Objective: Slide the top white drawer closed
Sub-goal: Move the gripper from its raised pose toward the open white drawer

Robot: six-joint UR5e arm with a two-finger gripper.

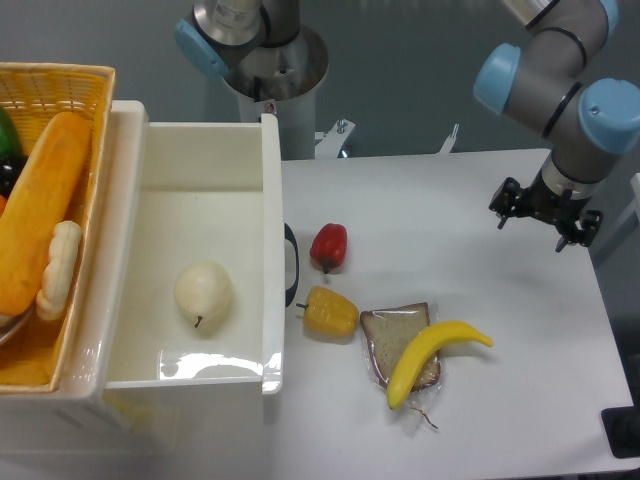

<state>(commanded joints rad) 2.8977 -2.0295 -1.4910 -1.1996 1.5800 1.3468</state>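
The top white drawer (200, 250) is pulled out over the left edge of the tabletop (480, 200), with a pale pear (203, 292) lying inside. The gripper (545, 228) hangs over the right edge, well apart from the drawer's black handle (291, 264); its fingers hold nothing, can't tell how wide. A red pepper (329, 246), yellow pepper (329, 313), bread slice (393, 340) and banana (432, 356) sit mid-table.

Bright, even overhead light; soft short shadows; glare on top white drawer (205, 370) floor; focus slightly soft overall.
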